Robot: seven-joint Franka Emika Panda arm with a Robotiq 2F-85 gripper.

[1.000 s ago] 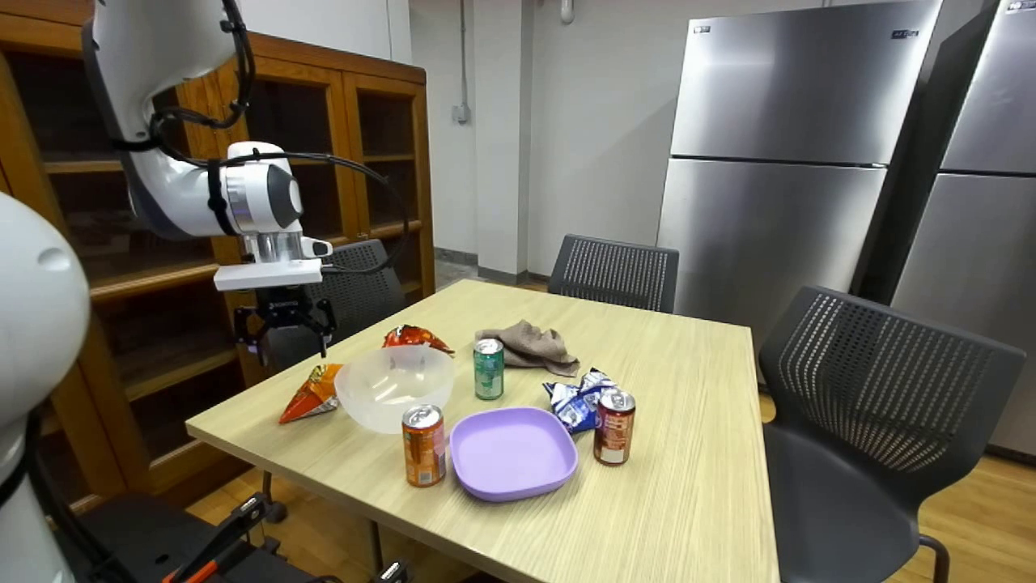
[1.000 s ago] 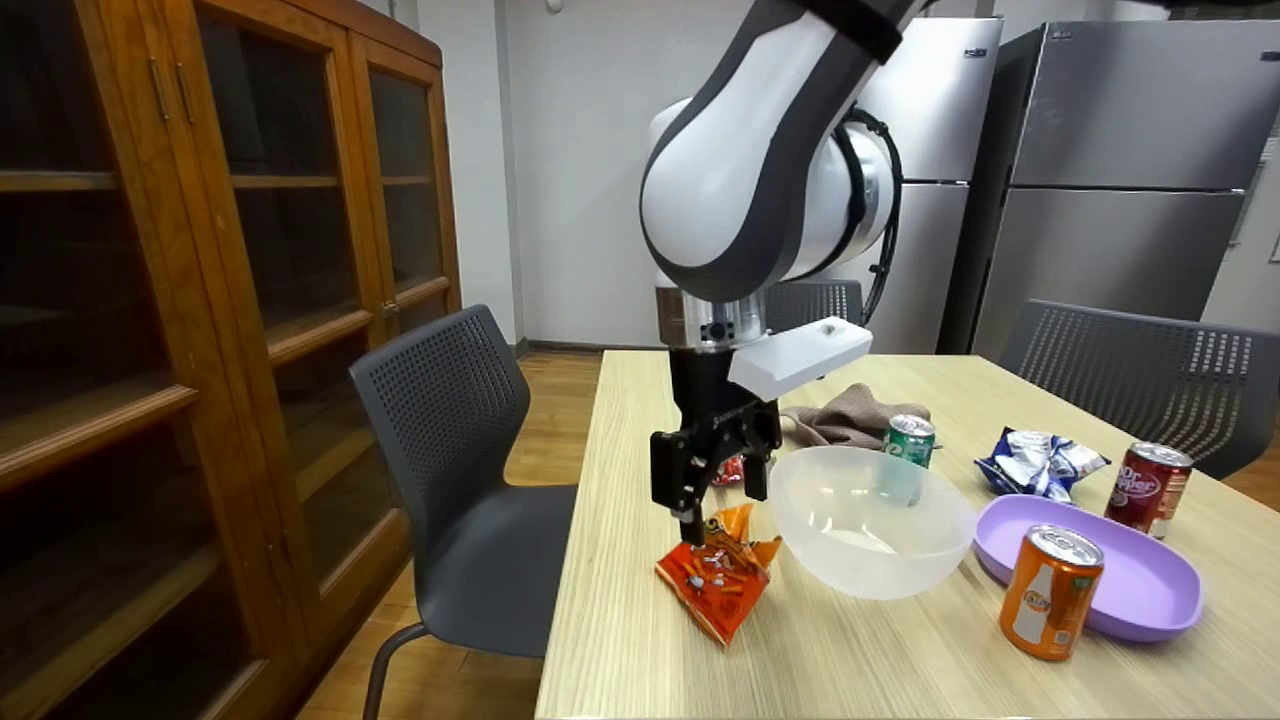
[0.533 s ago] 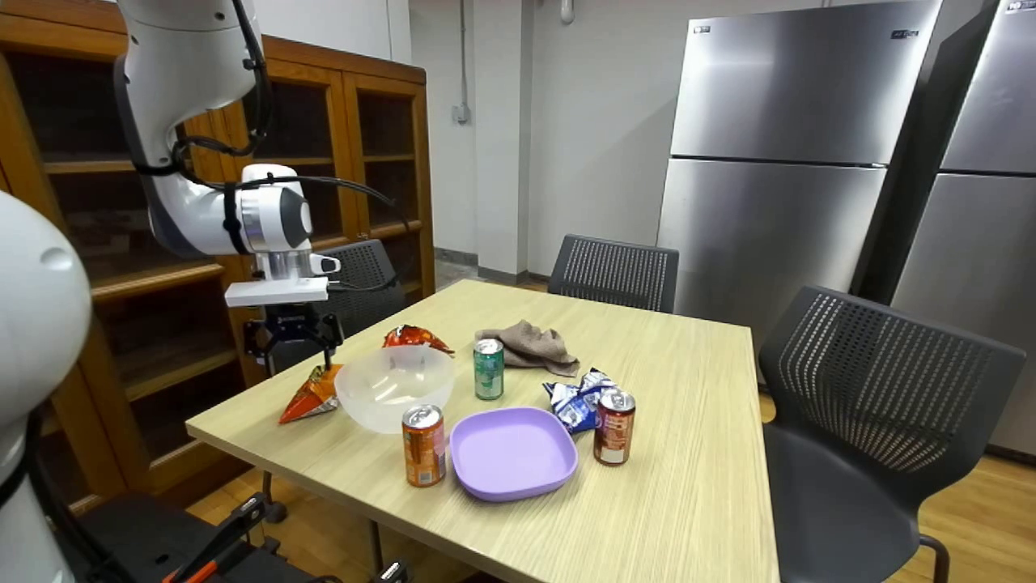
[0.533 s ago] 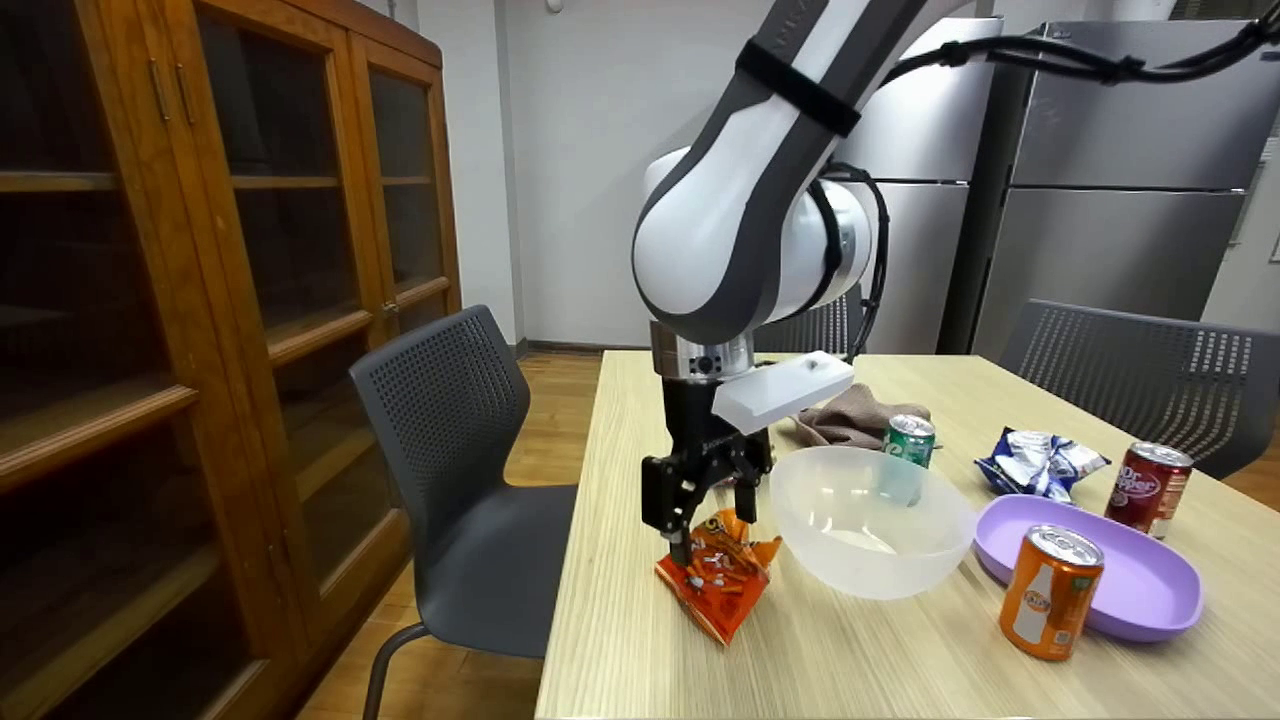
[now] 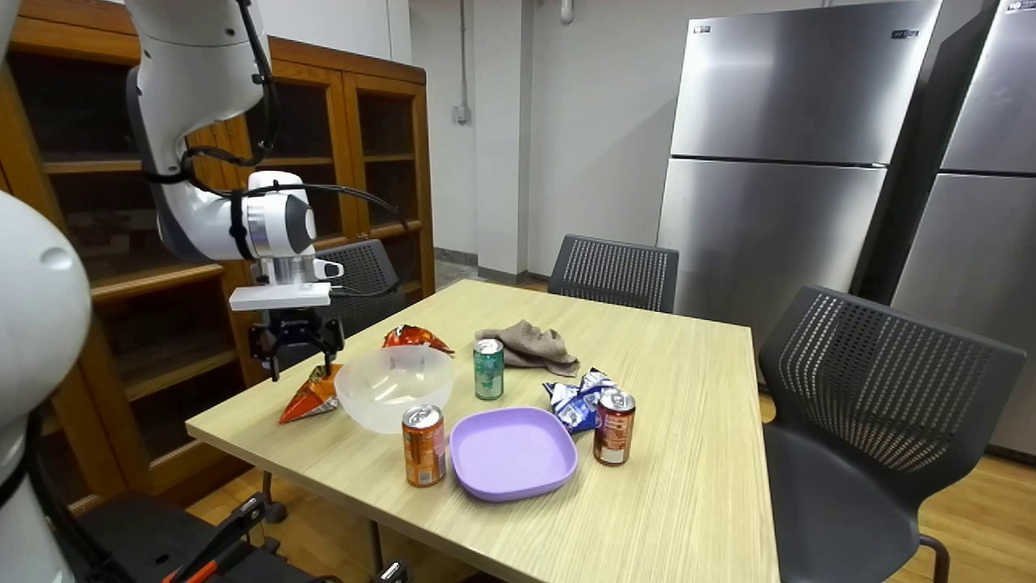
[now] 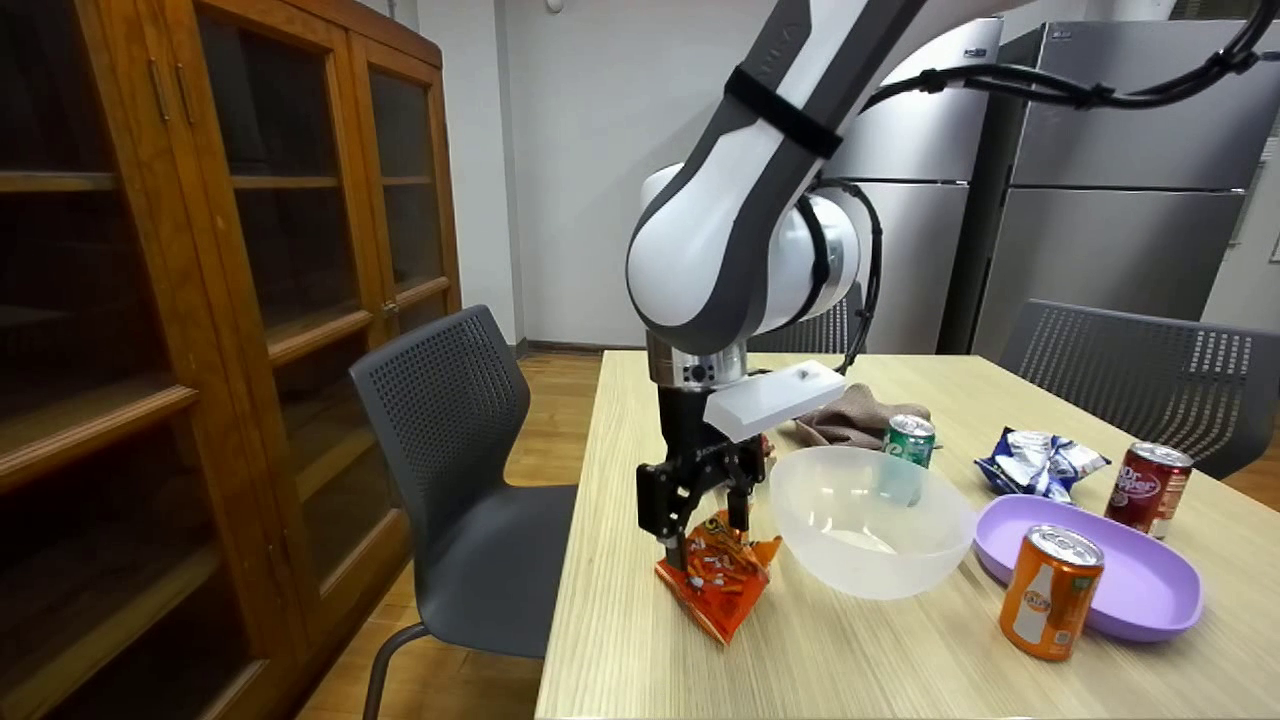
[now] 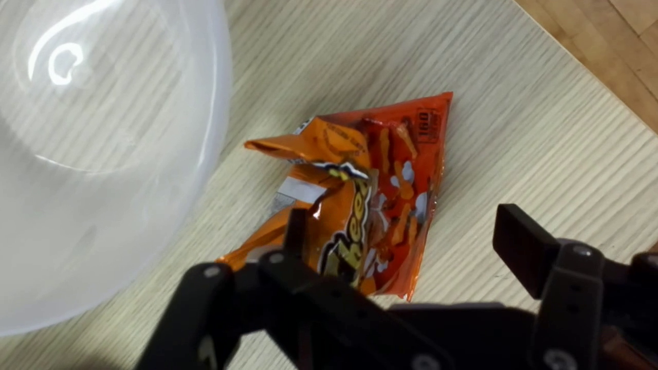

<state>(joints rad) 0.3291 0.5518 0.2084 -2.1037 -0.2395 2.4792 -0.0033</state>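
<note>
My gripper point(image 7: 408, 241) is open above an orange-red Cheetos bag point(image 7: 401, 180) that lies crumpled on the table. In the wrist view one finger point(image 7: 294, 234) overlaps the orange part of the bag, and the opposite finger point(image 7: 522, 252) is over bare wood beyond its red edge. Nothing is gripped between them. The gripper hangs low over the bag point(image 6: 720, 595) in both exterior views; whether a fingertip touches it I cannot tell. Right beside the bag stands a translucent white bowl point(image 6: 870, 530), with nothing in it.
Behind the bowl lie a red snack bag point(image 5: 417, 336) and a brown cloth point(image 5: 534, 348). A green can point(image 5: 489, 371), an orange can point(image 5: 423, 449), a purple plate point(image 5: 514, 453), a blue bag point(image 5: 576, 407) and a dark red can point(image 5: 614, 429) stand further along. A chair point(image 6: 450, 420) is at the table's side.
My gripper has come down towards the Cheetos bag, quickly at first and then more slowly. The bag, bowl, cans and plate have stayed where they were.
</note>
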